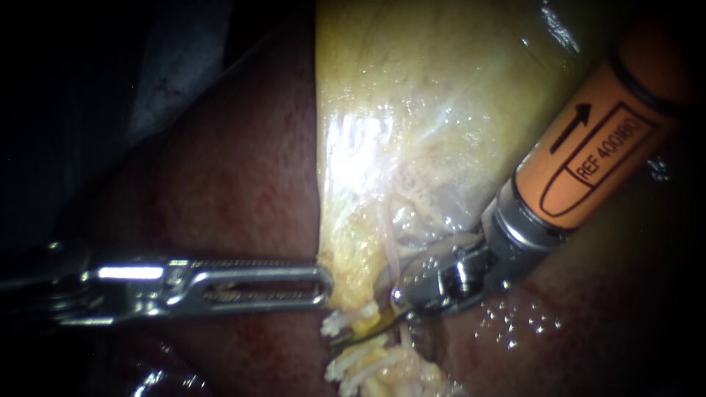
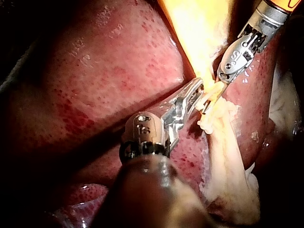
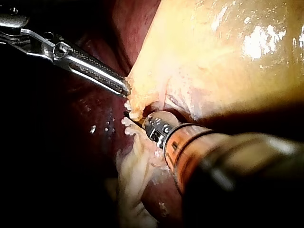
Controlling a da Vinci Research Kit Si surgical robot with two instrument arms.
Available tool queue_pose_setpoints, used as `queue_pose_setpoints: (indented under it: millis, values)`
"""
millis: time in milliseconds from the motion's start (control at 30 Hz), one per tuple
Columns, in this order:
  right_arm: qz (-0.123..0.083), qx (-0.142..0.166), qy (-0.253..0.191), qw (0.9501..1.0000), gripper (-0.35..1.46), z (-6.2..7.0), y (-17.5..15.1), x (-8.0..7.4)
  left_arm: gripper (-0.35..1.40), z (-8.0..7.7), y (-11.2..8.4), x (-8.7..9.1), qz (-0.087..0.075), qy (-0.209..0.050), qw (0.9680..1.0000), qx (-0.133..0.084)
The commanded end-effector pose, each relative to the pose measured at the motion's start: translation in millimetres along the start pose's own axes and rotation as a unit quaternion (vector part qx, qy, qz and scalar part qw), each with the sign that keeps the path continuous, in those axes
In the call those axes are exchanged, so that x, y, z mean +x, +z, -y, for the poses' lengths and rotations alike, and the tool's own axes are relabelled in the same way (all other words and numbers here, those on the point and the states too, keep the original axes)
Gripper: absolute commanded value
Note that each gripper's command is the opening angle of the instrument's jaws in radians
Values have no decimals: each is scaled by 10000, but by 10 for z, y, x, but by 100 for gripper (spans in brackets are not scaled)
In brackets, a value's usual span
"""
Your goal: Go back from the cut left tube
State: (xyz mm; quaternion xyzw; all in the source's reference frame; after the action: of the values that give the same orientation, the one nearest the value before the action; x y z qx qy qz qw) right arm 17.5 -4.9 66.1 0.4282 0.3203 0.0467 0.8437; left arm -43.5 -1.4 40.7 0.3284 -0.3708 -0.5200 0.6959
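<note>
My left instrument [image 1: 323, 285] comes in level across the dark red liver [image 1: 220, 169]. Its two slotted jaws lie close together, and their tips seem to pinch the lower edge of the yellow gallbladder [image 1: 412, 110], though the tissue hides the very ends.

My right instrument [image 1: 364, 328] slants down from the upper right over the gallbladder. Its thin tip lies in the gap between the two frayed white ends of the cut tube [image 1: 360, 365]. One end hangs from the gallbladder's edge just below my left instrument's jaws. The other sits on a pale, stringy strip of tissue [image 2: 228, 171] that runs away over the liver. I cannot tell whether that tip is spread or pressed together. It shows only edge-on in the endoscope view, and only a thin dark bit of it shows past my own wrist in the right wrist view.

The wide orange sleeve [image 1: 588, 154] on my right shaft carries a dark printed arrow and a framed line of characters. It blocks the tissue behind it.

Small bright droplets [image 1: 515, 323] sit on the liver beside the right instrument's metal wrist.

I count two instruments, one gallbladder, one cut tube with two ends, and one thinner pale strand [image 1: 390, 250] running down the gallbladder wall towards the cut.
</note>
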Motion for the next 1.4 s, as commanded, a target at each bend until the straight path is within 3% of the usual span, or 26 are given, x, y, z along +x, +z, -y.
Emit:
queue_pose_setpoints:
  millis: [33, 433, 767, 933, 1033, 1400]
  values:
    - [-7, -13, -1, 10000, -35, 0, 0, 0, -35, 0, 0, 0, -1, 3, 10000, 3]
    - [-25, -139, 29, 9999, -35, 0, 0, 0, -35, 0, 0, 0, -1, 3, 10000, 4]
    - [-94, -314, -239, 9992, 42, -1, 0, 0, -35, 0, -1, 0, -2, 2, 10000, 5]
    - [-118, -386, -352, 9986, 66, -2, 0, 1, -35, 0, -1, 0, -3, 2, 10000, 6]
    - [-206, -567, -350, 9976, 69, -2, -1, 1, -35, 0, -1, 0, -3, 2, 10000, 7]
    - [-210, -570, -367, 9975, 71, -1, -3, 2, -35, 1, -1, 0, -3, 2, 10000, 7]
